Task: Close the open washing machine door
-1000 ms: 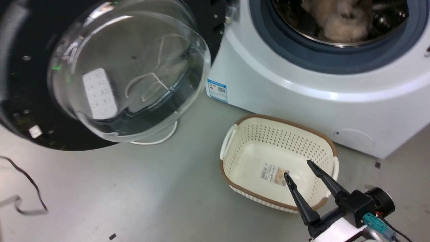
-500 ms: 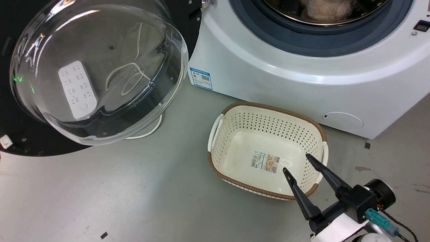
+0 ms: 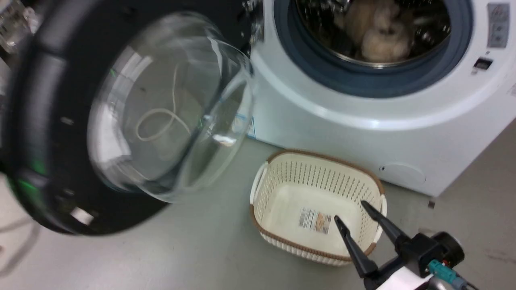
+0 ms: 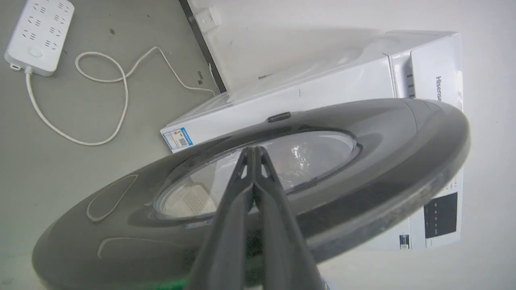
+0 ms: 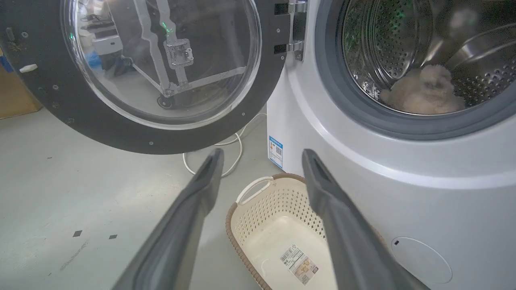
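The washing machine door (image 3: 161, 112) stands wide open off the washing machine (image 3: 322, 133). It hangs on a hinge (image 5: 296, 28) on the side of the machine that carries the blue sticker (image 5: 275, 151), and its inner face with the bulging glass bowl is laid bare. On the machine's upper front the name "Hisense" (image 4: 438, 88) reads clearly. The sticker shows a square code, but its print is too small to read.

In the left wrist view the left gripper (image 4: 254, 151) lies over the door's dark outer face. Its fingers are pressed tight together with nothing between them, and the tips reach the edge of the window. Whether they touch the door I cannot tell.

The right gripper (image 3: 348, 210) hangs in front of the machine, well apart from the door. Its fingers are spread wide and empty above a cream basket (image 3: 314, 177) on the floor just before the machine's lower front. A barcode label (image 3: 315, 220) lies on the basket's bottom, its wording unreadable.

Inside the machine's drum (image 5: 387, 48) lies something beige and fluffy (image 5: 423, 90). Beside the machine a white power strip (image 4: 38, 36) and its looped cord (image 4: 100, 81) lie on the floor. In the head view the door is smeared with blur and its outer edge is cut off.
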